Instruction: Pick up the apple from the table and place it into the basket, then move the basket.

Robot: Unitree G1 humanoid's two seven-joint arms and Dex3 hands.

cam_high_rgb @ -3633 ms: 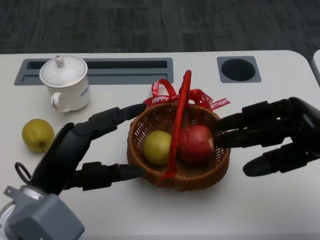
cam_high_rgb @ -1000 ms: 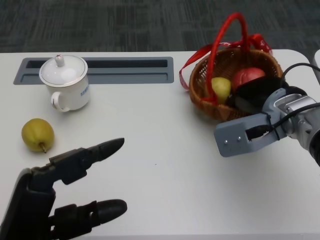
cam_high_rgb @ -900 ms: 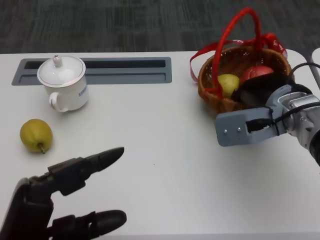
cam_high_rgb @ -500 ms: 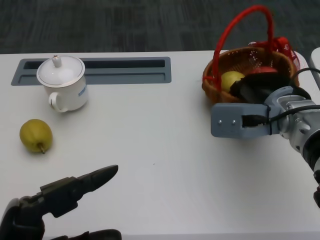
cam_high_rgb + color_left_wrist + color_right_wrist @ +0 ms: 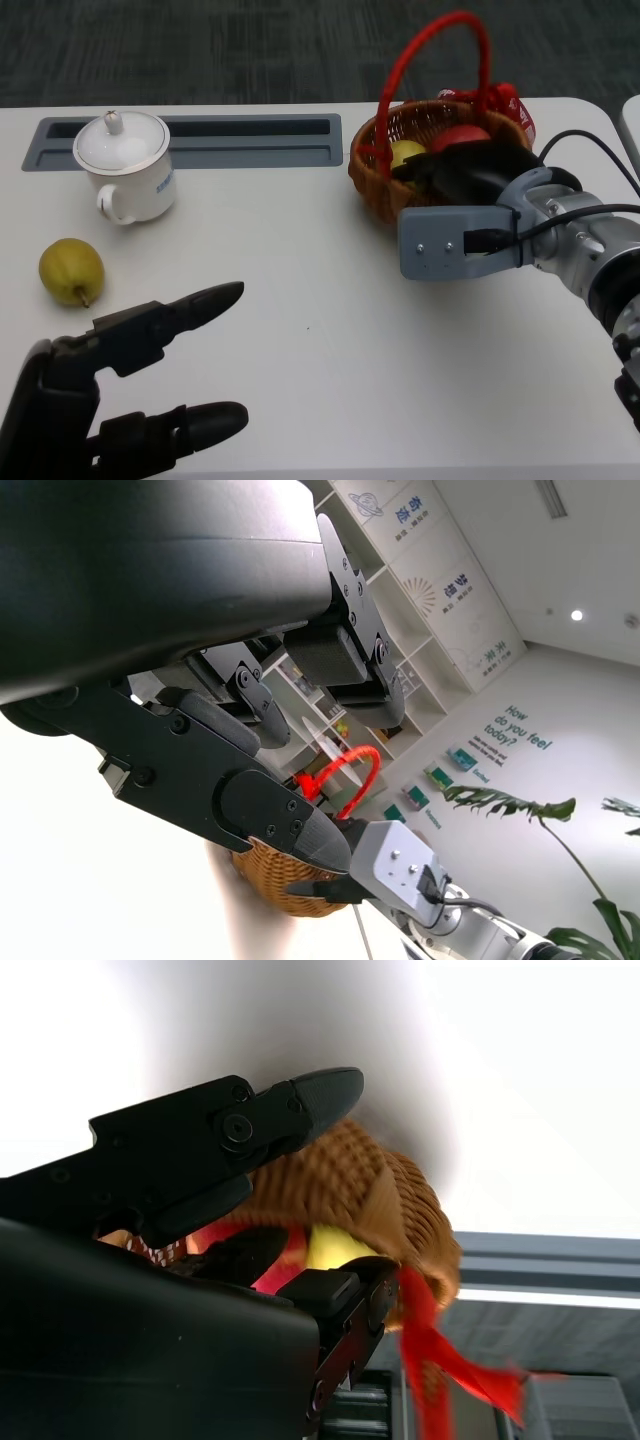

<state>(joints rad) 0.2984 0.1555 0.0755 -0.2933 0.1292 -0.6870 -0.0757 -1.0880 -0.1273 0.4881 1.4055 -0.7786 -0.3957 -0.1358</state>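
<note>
R. hand (image 5: 462, 175) is seen gripping the near rim of the basket (image 5: 385, 185), fingers hooked over the wicker edge into the interior; the silver forearm enters from the lower-right table edge, w/ a grey bracket at the wrist facing the table centre. In the R. wrist view one black finger is laid along the outside of the basket wall while others are tucked inside, so the rim is pinched between them. Whether the basket is lifted off the table (image 5: 330, 300) or resting on it cannot be told.

The apple (image 5: 462, 137) is located inside the basket, red, partly covered by the R. hand's fingers, just beside a yellow-green pear (image 5: 405, 153) that is also in the basket. The red handle (image 5: 430, 60) is arched upright over both; a red ribbon (image 5: 505, 100) is attached at the far side.

L. hand (image 5: 120, 400) is held at the near-left table edge, fingers spread apart & extended toward the table centre, nothing held.

A second pear (image 5: 71, 270) is positioned on the table at left, near a white lidded mug (image 5: 126, 165), well apart from the basket.
</note>
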